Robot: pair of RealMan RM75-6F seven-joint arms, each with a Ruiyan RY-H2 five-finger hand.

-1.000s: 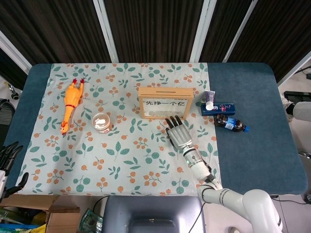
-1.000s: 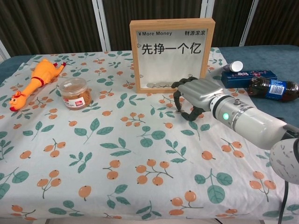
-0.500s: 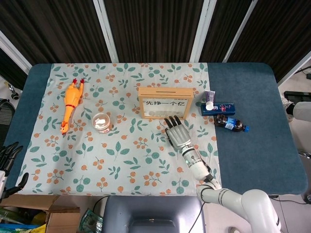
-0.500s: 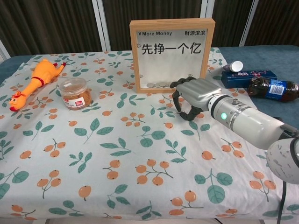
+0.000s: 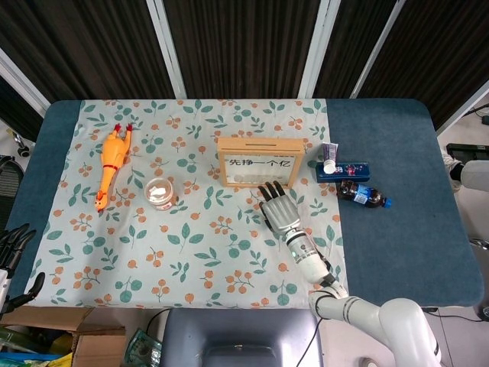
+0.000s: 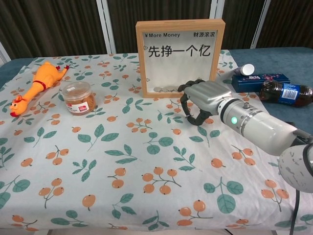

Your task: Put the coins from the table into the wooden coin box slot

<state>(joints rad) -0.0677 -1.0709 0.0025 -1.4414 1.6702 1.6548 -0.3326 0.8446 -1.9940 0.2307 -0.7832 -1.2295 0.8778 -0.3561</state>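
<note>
Fingers (image 6: 191, 100) of my right hand (image 6: 203, 100) curl downward before the wooden coin box (image 6: 180, 56); whether they pinch a coin, I cannot tell. Left hand (image 5: 14, 248) sits half cropped, open.

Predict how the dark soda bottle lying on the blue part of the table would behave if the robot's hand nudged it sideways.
The soda bottle lies on its side and looks round, so it would probably roll rather than slide. It appears nearly full of dark liquid, so it is likely fairly heavy for its size. The blue box sits right behind it and might stop a roll that way.
</note>
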